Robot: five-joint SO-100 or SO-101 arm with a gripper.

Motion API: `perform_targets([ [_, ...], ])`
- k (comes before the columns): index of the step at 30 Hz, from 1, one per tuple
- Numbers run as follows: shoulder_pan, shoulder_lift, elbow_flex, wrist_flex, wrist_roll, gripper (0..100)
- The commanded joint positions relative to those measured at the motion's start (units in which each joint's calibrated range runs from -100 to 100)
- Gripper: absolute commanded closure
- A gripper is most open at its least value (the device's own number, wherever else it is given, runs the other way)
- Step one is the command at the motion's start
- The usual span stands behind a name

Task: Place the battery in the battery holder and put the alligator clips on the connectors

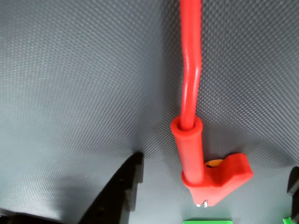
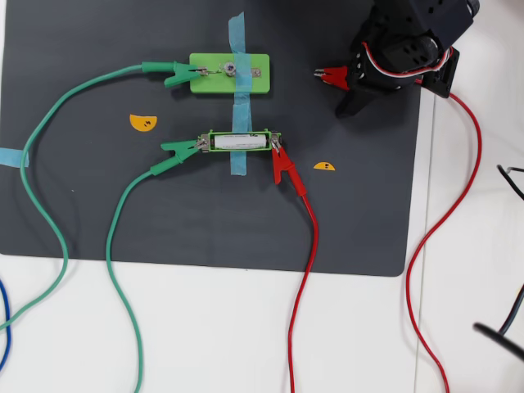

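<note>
Three alligator clips are already biting connectors in the overhead view: a green clip (image 2: pixel 178 74) on the light-green block (image 2: pixel 229 73), a second green clip (image 2: pixel 180 148) and a red clip (image 2: pixel 282 164) on the two ends of the battery holder (image 2: pixel 240 142), where the white battery (image 2: pixel 240 142) is lying seated over blue tape (image 2: pixel 237 90). The fourth, a red alligator clip (image 2: pixel 333 77) (image 1: pixel 212 179), is lying on the mat between the open fingers, not yet gripped, with the red wire (image 1: pixel 190 60) trailing off. Judging from this, the nose should, once the clip is gripped, travel straight toward the block's free right-hand tab, then be squeezed open so the teeth straddle the metal.
</note>
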Motion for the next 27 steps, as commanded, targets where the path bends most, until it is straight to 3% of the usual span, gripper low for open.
perform_targets([
  [1, 0.5, 0.4, -1.7, -1.1, -0.2, 70],
  [9, 2.2, 0.5, -1.6, -0.7, 0.2, 85],
  [22, 2.2, 0.3, -1.1, -0.3, 0.6, 87],
  [24, 2.2, 0.3, -1.0, -0.3, 2.0, 92],
  [25, 2.2, 0.3, -1.0, -0.3, 3.2, 99],
  [27, 2.2, 0.3, -0.8, -0.3, 3.4, 98],
])
